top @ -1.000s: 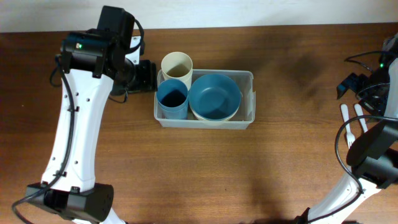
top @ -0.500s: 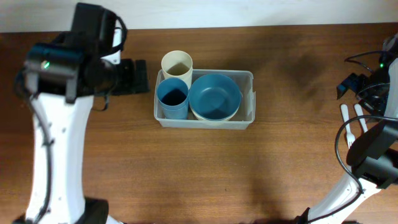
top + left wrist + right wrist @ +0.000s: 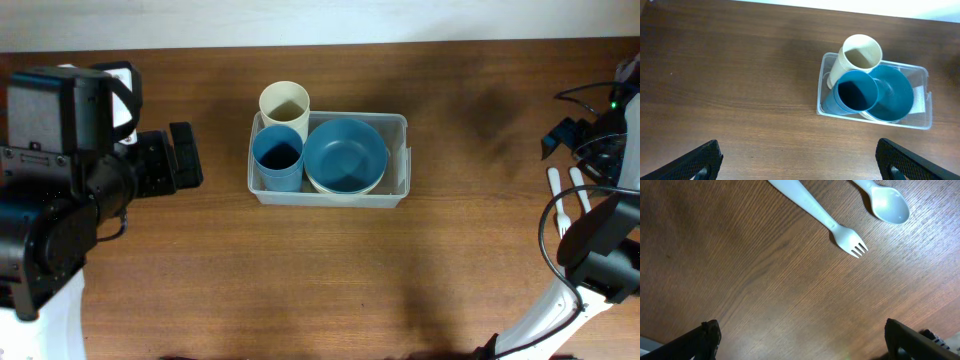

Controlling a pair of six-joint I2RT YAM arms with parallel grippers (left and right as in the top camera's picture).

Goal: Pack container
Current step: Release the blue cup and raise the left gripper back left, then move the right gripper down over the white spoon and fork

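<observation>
The container [image 3: 398, 190] is sitting near the middle of the table [image 3: 300, 290], toward its far edge. Inside it, a bowl [image 3: 345, 155] is filling the right part. Two cups are standing on the left, the front cup [image 3: 277, 158] just before the rear cup [image 3: 285, 103], which is at the back corner. My left gripper [image 3: 186, 156] is hanging well left of the container. Far to the right, a fork [image 3: 830, 225] and a spoon [image 3: 887, 202] are lying side by side on the table, beneath my right gripper [image 3: 802, 340].

Robot lab bench — wood table [image 3: 320, 280], white wall [image 3: 400, 18], loose cables [image 3: 543, 235]

No readable text, label or number anywhere.
</observation>
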